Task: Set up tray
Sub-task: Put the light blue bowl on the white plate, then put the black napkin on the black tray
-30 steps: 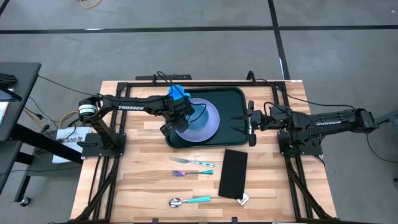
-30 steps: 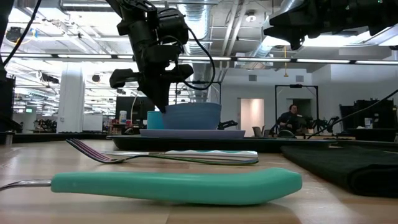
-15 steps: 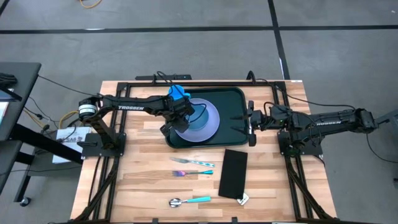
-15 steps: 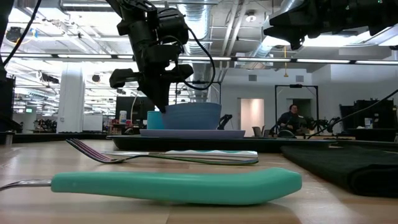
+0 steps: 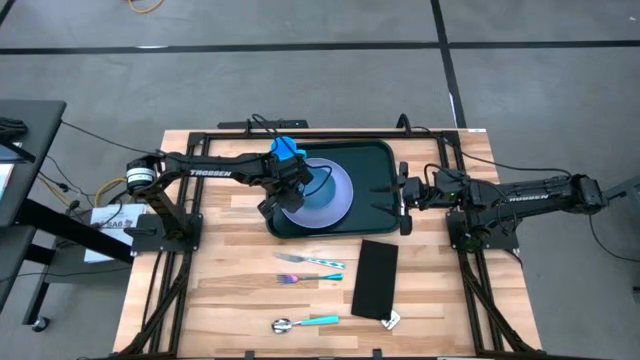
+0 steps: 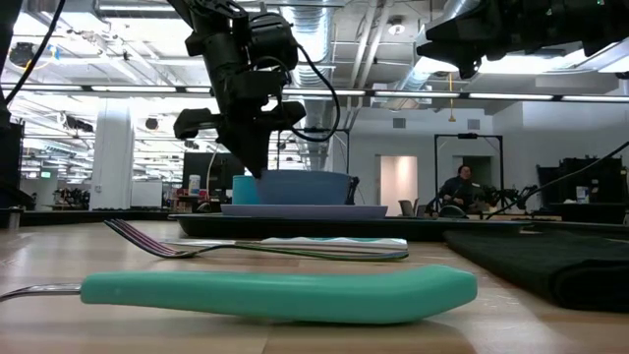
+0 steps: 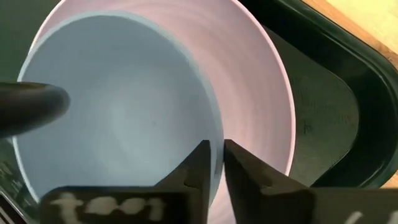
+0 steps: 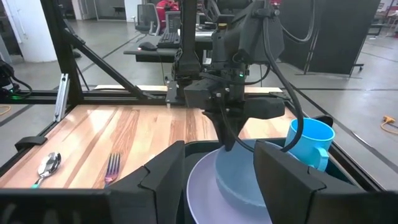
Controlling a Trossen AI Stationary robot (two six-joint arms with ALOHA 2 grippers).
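Tray (image 5: 375,190): dark green, at the far middle of the wooden surface (image 5: 230,290). It carries a lavender plate (image 5: 345,195), a pale blue bowl (image 5: 318,195) on the plate, and a blue mug (image 5: 284,150) at the tray's far-left corner.

Left gripper (image 5: 296,190) is over the tray's left half, one finger (image 7: 200,165) inside the bowl's rim and one outside. The fingers straddle that rim narrowly; can't tell whether they pinch it or have just slackened.

Right gripper (image 5: 403,190) hovers over the tray's right edge, fingers spread, holding nothing.

Off the tray, nearer the front edge: fork (image 5: 310,262), black napkin (image 5: 375,278), teal-handled spoon (image 5: 305,323).

Risk: if the left gripper lifts or swings off with the rim caught between its fingers, the bowl may tip or skid across the plate and push it off centre.
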